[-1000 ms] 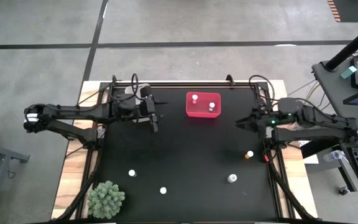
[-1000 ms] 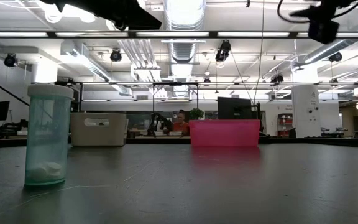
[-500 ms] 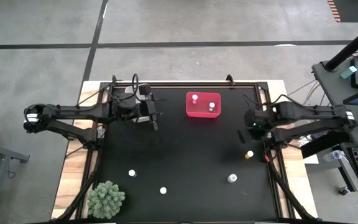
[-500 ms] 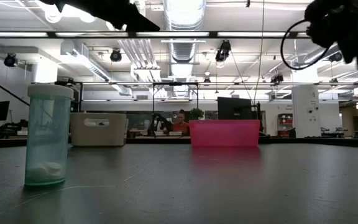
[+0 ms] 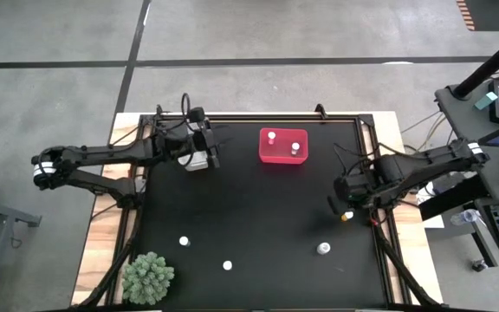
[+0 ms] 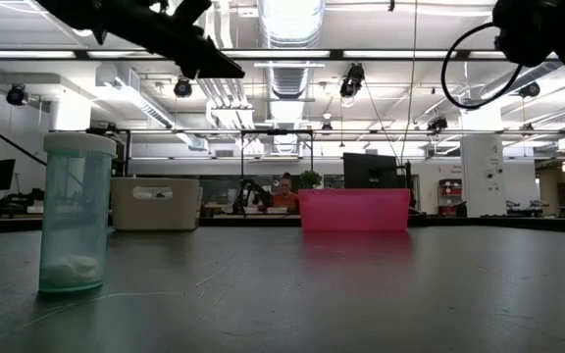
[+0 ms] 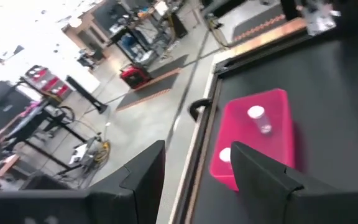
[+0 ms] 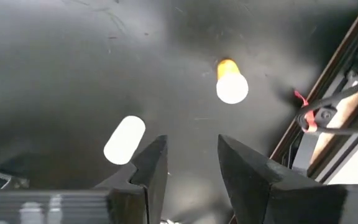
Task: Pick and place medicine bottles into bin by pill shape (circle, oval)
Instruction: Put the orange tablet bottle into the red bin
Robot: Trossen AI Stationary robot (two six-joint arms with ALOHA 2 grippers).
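Nearest in low view: teal-tinted bottle (image 6: 75, 213) upright, long axis vertical, cap up. On the mat (image 5: 258, 225): white-capped bottles (image 5: 184, 242), (image 5: 228, 265), (image 5: 323, 249) upright, caps up. Amber bottle (image 5: 347, 215) upright near right edge, just beside right gripper (image 5: 334, 203); fingers parted, nothing held. Farther: red bin (image 5: 283, 146) with two upright bottles (image 5: 271, 136), (image 5: 294, 148). Whitish-grey bin (image 5: 197, 160) under left gripper (image 5: 212, 147); fingers apart, empty.

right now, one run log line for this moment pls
left gripper: open, empty, near whitish-grey bin | right gripper: open, empty, above amber bottle | red bin: two bottles inside
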